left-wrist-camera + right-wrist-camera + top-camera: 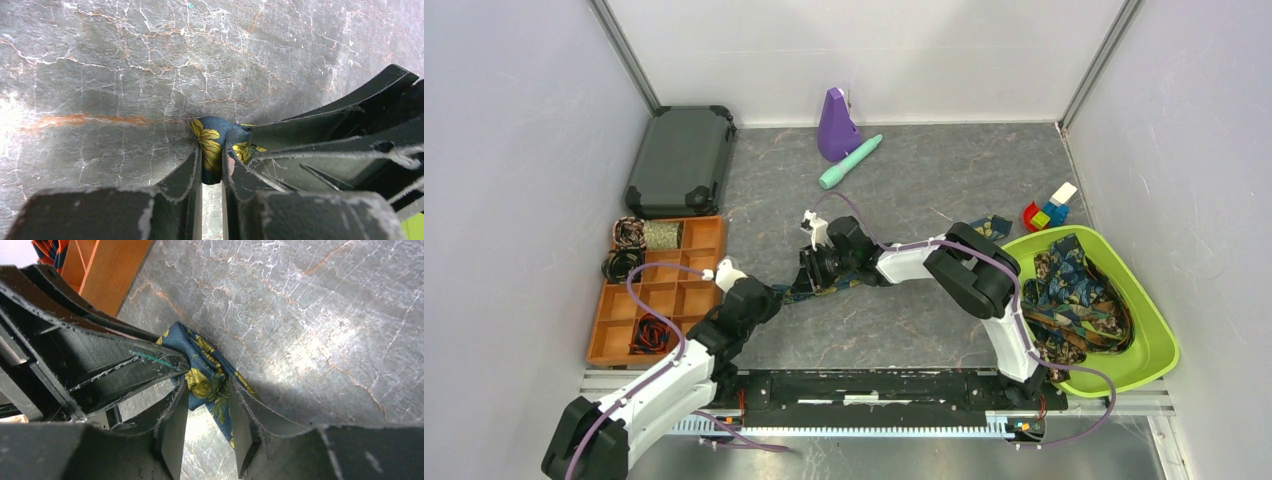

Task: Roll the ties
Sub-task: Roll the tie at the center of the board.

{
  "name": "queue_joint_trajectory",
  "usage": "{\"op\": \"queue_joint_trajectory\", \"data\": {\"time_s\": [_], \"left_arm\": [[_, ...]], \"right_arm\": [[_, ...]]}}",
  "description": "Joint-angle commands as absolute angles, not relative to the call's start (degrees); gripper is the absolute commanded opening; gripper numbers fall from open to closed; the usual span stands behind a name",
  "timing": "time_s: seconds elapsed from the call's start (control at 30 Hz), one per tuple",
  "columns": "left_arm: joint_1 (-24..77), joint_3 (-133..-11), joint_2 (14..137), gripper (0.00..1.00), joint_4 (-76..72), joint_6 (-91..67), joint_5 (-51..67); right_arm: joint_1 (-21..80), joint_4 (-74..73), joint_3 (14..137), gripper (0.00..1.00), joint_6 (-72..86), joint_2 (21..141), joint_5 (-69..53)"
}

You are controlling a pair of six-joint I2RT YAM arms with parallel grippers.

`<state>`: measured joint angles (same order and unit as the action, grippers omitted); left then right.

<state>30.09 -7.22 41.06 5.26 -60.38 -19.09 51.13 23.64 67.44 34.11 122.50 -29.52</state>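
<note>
A navy tie with yellow-gold floral print (791,292) lies on the grey marble table between my two grippers. A further stretch of it (996,226) shows near the right arm's elbow. My left gripper (769,298) is shut on the tie's end; in the left wrist view (212,162) the fabric (216,134) is pinched between the fingers. My right gripper (812,276) is right beside it, and in the right wrist view (207,402) its fingers are opening around the bunched tie (202,375). The two grippers almost touch.
An orange compartment tray (694,240) at the left holds rolled ties (629,233). A green bin (1159,345) at the right holds several loose ties (1079,290). A dark case (682,160), a purple object (836,125), a teal cylinder (851,162) and toy blocks (1049,210) stand at the back.
</note>
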Motion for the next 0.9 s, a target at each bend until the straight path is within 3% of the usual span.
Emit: {"op": "queue_joint_trajectory", "data": {"time_s": [0.0,0.2,0.87], "left_arm": [[29.88,-8.07,41.43,0.02,6.46,-59.94,-19.78],[29.89,-8.88,39.55,0.02,10.21,-59.99,-19.52],[29.92,-8.39,34.03,0.02,16.34,-60.56,-18.34]], "right_arm": [[50.98,15.22,67.33,0.45,29.85,118.56,-25.03],[48.87,14.02,64.92,0.51,29.17,114.16,-21.6],[46.69,14.6,53.63,0.43,34.82,110.8,-12.48]]}}
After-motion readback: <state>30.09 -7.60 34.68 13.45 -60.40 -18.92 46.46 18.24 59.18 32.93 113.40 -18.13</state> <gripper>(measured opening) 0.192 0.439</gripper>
